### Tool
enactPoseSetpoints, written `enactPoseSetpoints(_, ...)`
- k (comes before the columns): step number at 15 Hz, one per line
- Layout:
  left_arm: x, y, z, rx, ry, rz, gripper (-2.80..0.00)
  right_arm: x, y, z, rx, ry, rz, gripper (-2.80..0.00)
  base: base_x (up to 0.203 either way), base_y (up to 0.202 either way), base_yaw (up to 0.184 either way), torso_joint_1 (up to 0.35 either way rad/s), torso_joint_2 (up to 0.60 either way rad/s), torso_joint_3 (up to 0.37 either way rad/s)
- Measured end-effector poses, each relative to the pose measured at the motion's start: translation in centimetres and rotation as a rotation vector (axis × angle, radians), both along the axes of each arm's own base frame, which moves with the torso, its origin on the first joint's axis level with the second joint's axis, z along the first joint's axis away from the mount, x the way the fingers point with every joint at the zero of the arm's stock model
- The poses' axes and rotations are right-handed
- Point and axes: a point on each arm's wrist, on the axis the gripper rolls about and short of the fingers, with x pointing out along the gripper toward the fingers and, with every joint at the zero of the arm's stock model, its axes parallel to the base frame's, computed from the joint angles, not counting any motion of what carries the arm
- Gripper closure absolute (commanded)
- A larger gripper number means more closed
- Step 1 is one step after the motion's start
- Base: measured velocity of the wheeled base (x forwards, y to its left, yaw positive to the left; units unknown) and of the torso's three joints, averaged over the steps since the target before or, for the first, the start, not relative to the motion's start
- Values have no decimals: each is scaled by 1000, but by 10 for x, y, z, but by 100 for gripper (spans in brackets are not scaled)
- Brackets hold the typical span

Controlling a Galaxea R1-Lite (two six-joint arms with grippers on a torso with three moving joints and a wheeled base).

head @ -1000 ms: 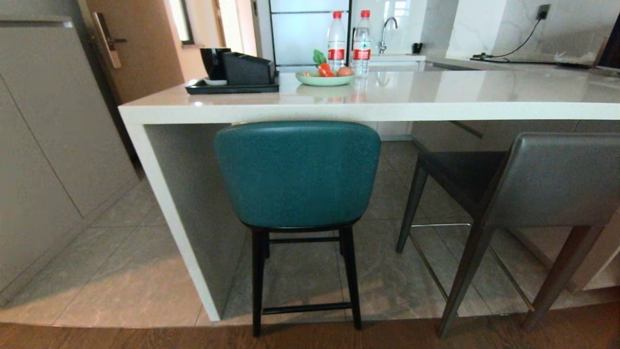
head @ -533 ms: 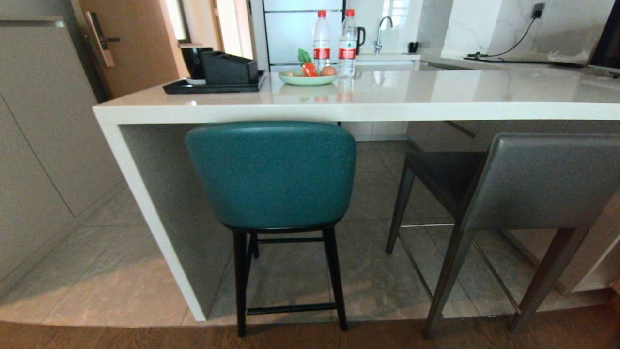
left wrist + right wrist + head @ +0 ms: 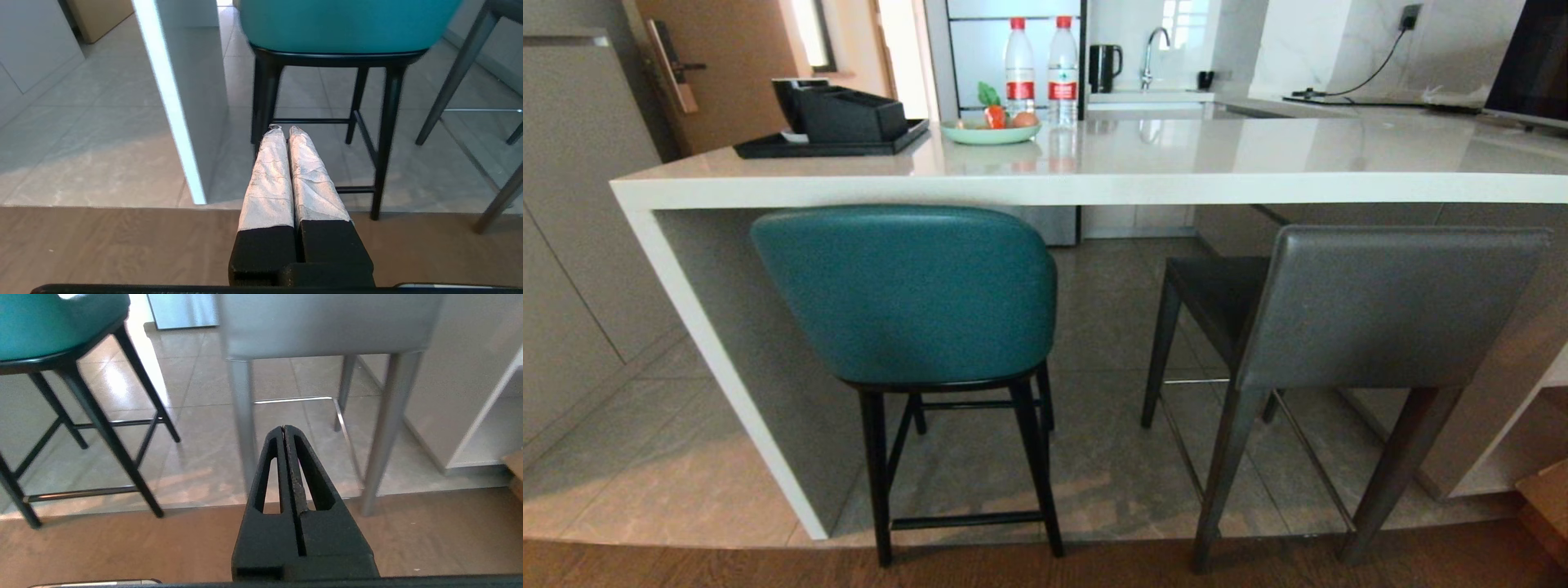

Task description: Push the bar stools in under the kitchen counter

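The teal bar stool [image 3: 907, 294] with thin black legs stands at the left end of the white kitchen counter [image 3: 1094, 184], its back just under the worktop's edge. The boxy dark-grey stool [image 3: 1372, 306] stands to its right, set further out from the counter. Neither arm shows in the head view. My left gripper [image 3: 285, 130] is shut and empty, held low above the wooden floor, short of the teal stool's [image 3: 343, 24] legs. My right gripper [image 3: 283, 428] is shut and empty too, low before the grey stool's [image 3: 327, 322] front legs.
On the counter sit a black tray [image 3: 829, 143] with dark boxes, a green plate of produce [image 3: 988, 131] and two water bottles [image 3: 1037, 65]. The counter's white slab end leg [image 3: 719, 367] stands left of the teal stool. Grey cabinets [image 3: 572, 245] line the left; a cardboard box [image 3: 1543, 498] sits at the right edge.
The whole head view has shifted left, so the camera has moved right: the grey stool now shows in full. The stools themselves have not visibly moved.
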Motion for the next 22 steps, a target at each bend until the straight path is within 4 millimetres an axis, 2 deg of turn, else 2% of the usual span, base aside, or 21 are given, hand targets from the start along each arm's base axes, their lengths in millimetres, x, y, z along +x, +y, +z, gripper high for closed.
enactPoseSetpoints(7,0,0,0,-1,1,-2,0,0,0,0,0,1,0,0,0,-173,3,2,2,3)
enactPoseSetpoints(22,0,0,0,3,5,-2,0,0,0,0,4,1,-1,0,0,0,0,0,0,0)
